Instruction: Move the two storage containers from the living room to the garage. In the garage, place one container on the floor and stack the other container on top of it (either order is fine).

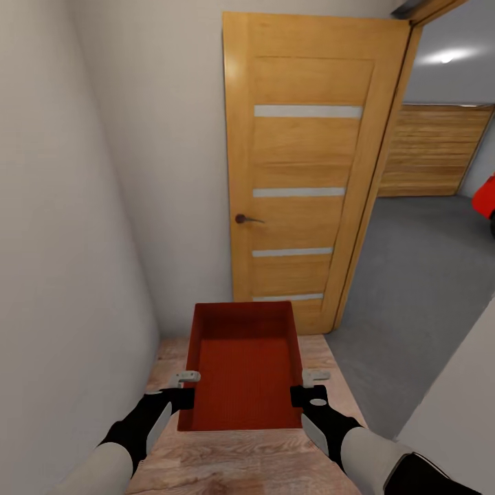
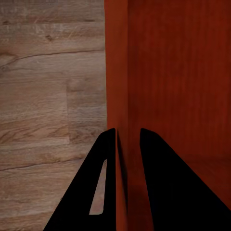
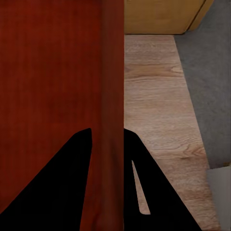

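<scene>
A narrow passage with white walls (image 1: 75,227) and a light wood-plank floor (image 1: 240,460) ends at an open wooden door (image 1: 302,179), swung back against the wall at 12 o'clock. It has four pale horizontal strips and a dark handle (image 1: 244,219). Past the door's edge, at 2 o'clock, the garage opens up, with a dark grey floor (image 1: 419,275), a slatted wooden wall (image 1: 433,148) at the back and a ceiling light. A bit of something red (image 1: 485,196) shows at the frame's edge at 3 o'clock.

One container (image 1: 244,364), orange-red and open-topped, is held low in front of the robot, above the planks, between both arms. The left gripper (image 1: 187,388) clamps its left wall near the closer end; in the left wrist view, one black finger (image 2: 96,192) sits outside the wall and the other inside. The right gripper (image 1: 311,388) pinches the right wall the same way, fingers (image 3: 144,197) closed on either side of it. The container is empty inside.
</scene>
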`<state>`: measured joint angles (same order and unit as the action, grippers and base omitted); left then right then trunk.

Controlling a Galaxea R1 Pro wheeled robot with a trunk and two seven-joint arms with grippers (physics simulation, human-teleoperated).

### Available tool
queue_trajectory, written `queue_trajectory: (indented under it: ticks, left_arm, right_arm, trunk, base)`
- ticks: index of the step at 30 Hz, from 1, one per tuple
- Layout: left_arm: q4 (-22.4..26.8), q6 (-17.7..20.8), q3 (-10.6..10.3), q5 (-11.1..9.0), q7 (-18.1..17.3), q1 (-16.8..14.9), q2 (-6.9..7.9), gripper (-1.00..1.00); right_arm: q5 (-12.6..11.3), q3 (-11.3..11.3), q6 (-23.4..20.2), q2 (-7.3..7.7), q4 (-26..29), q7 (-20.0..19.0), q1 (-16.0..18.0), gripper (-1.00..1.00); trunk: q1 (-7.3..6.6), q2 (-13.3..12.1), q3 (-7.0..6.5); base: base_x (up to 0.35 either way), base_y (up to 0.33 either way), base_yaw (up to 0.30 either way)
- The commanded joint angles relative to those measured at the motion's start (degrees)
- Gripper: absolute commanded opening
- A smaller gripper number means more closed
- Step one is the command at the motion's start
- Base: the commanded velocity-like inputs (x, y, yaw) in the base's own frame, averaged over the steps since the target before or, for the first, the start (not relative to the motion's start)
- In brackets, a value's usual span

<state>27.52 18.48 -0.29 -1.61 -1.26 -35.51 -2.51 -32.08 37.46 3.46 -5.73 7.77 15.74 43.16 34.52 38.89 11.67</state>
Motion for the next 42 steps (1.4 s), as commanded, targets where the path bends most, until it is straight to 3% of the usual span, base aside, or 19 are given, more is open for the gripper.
queue_trajectory:
  ticks: [1, 14, 42]
  left_arm:
    - [0.0, 0.3, 0.5, -0.3, 0.2, 0.0, 0.06, -1.00]
    - [0.1, 0.4, 0.5, -0.3, 0.2, 0.0, 0.20, -1.00]
    - [0.2, 0.4, 0.5, -0.1, 0.2, 0.0, 0.14, -1.00]
  right_arm:
    - [0.4, -2.8, 2.2, 0.80, 0.1, 1.8, 0.1, -1.00]
    - [0.4, -2.8, 2.2, 0.80, 0.1, 1.8, 0.1, -1.00]
    - [0.4, -2.8, 2.1, 0.80, 0.1, 1.8, 0.1, -1.00]
  trunk:
    - [0.05, 0.1, 0.08]
    - [0.05, 0.1, 0.08]
    - [0.05, 0.1, 0.08]
  base:
    - [0.322, 0.000, 0.000]
    - [0.291, 0.000, 0.000]
    - [0.010, 0.000, 0.000]
